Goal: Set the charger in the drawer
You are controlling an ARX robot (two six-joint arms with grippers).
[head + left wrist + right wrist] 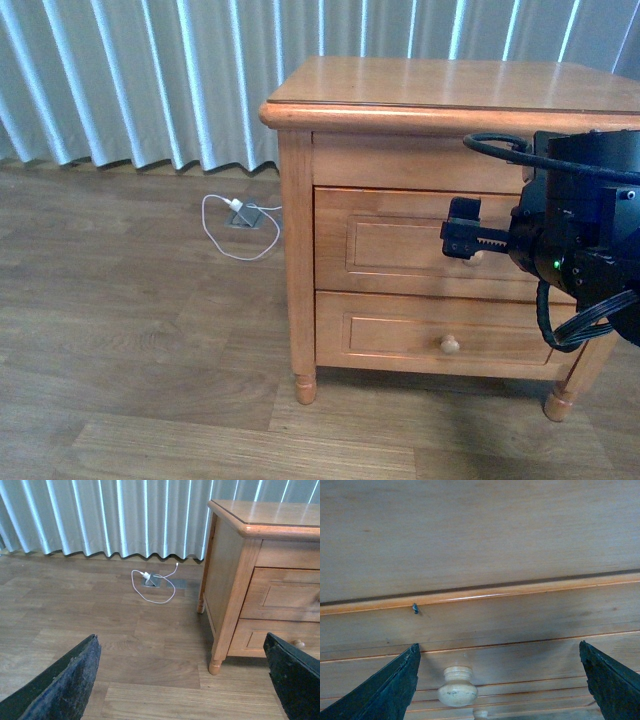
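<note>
Drawer [425, 245] closed; right hand [497, 680] spread wide at its knob [457, 686]. I judge knob rigid, smooth: pinch it squarely. Left hand [182, 680] wide, empty.

Black right arm [580, 250] with looping black cables [570, 320], green light.

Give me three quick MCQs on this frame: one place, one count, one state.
1. Where is the right claw?
A. over the nightstand top
B. in front of the upper drawer
C. at the floor cable

2. How many drawer fronts does the nightstand show?
A. one
B. two
C. three

3. State of the right claw?
A. open
B. shut on the knob
C. shut on a charger

Key: B, front view puts it level with the upper drawer; B, two panelled fronts stacked; A, in the right wrist view the fingers stand wide apart with the knob between, untouched.
</note>
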